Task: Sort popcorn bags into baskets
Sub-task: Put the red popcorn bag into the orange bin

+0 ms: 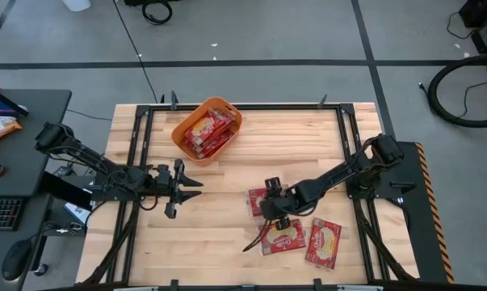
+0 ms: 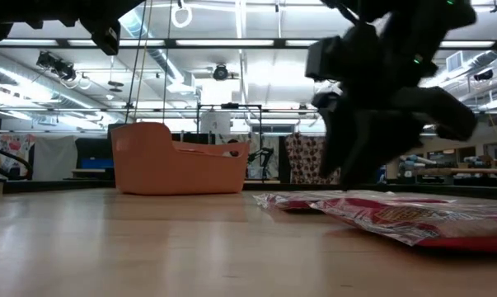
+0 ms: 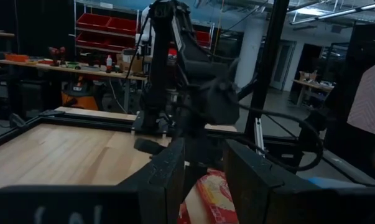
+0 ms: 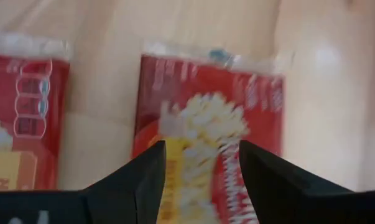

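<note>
Right pincer (image 1: 277,220) low over the worktop (image 1: 227,242), fingers (image 4: 137,180) half open, astride a red bag (image 4: 206,143) lying flat beneath. A second bag (image 1: 258,201) just beside it, a third (image 1: 325,242) a little farther off. Orange tub (image 1: 207,128), holding more bags, well beyond both pincers at the far edge. Left pincer (image 1: 191,190) open, idle, apart. Pale wood planks; workshop with shelving behind.

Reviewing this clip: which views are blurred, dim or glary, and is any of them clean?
High view: evenly lit and sharp, orange basket clear. Low view: bright ceiling lights leave the right hand a dark blurred silhouette. Left wrist view: dim, with the left hand close and dark. Right wrist view: the popcorn bag is smeared and soft.
</note>
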Robot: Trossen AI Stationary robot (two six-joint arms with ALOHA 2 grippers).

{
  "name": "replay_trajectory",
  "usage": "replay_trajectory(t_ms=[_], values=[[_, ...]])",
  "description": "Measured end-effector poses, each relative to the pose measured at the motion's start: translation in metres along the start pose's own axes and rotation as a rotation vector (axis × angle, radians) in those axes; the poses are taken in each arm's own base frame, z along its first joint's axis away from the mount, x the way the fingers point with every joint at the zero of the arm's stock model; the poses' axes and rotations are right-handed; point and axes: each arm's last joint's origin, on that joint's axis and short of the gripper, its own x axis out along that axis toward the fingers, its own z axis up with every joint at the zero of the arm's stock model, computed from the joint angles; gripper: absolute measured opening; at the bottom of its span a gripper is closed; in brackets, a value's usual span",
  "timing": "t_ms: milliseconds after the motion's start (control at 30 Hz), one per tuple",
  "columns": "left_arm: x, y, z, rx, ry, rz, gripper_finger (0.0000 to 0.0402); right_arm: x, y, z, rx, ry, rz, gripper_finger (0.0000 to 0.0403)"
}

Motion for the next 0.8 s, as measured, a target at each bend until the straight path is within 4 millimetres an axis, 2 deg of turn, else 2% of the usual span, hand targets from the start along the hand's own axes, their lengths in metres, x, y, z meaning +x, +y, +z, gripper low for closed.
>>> replay_trajectory(t_ms=[133,400,667,800], values=[[0.0,0.0,0.0,0.001,-0.003,0.017,0.0117,0.002,0.013,-0.01,0.037,-0.005,-0.001,0.0208],[0.0,0.002,0.002,0.011,-0.031,0.088,0.0117,-0.003,0.034,-0.016,0.01,-0.063,-0.102,0.0208],[0.0,0.002,0.003,0.012,-0.039,0.091,0.0117,0.01,0.035,-0.04,0.056,-0.096,-0.132,0.0204],[0.0,0.002,0.003,0.01,-0.039,0.091,0.0117,0.012,0.034,-0.045,0.065,-0.095,-0.103,0.0177]])
